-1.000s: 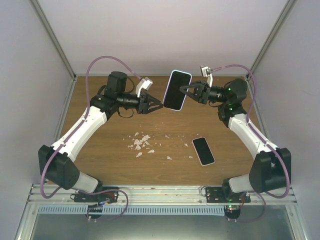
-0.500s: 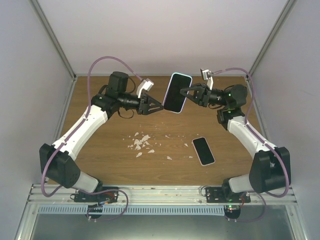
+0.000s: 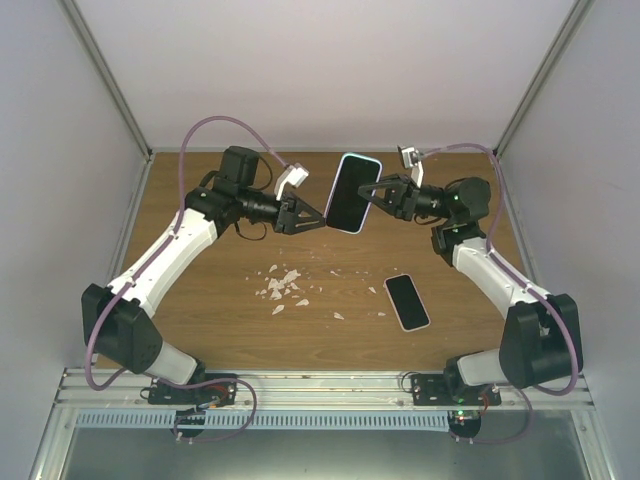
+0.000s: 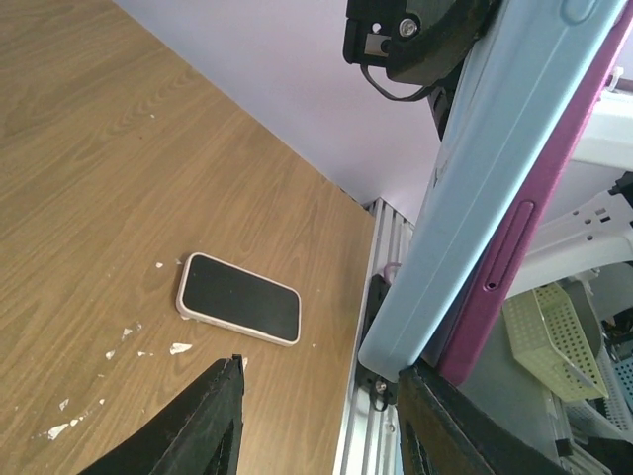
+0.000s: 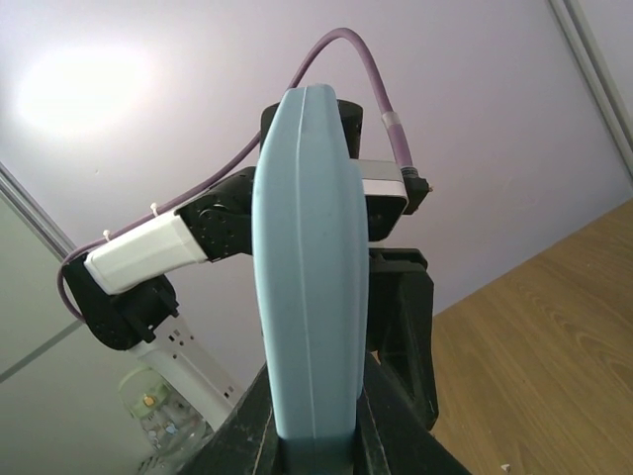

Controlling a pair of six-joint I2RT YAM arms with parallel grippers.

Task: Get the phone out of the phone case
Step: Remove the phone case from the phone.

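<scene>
**A:** The right arm is holding the phone [image 3: 351,193] almost still, close to the left fingers [image 4: 213,421].

**B:** Those stand spread, just beside its bottom corner, holding nothing. The phone hangs above the desk [image 3: 230,320], its pale blue case [image 5: 307,277] pinched by the right fingers [image 3: 380,190].

**A:** Handling?

**B:** Probably a stiff, slick phone in a springy shell. I'd peel at a free corner.

**A:** Obstacles?

**B:** White scraps [image 3: 284,285] and a second phone [image 3: 407,301] lie on the desk below, well apart from the grip.

Wooden table [image 3: 200,320] with phone [image 3: 407,301], white scraps [image 3: 283,285]
</scene>
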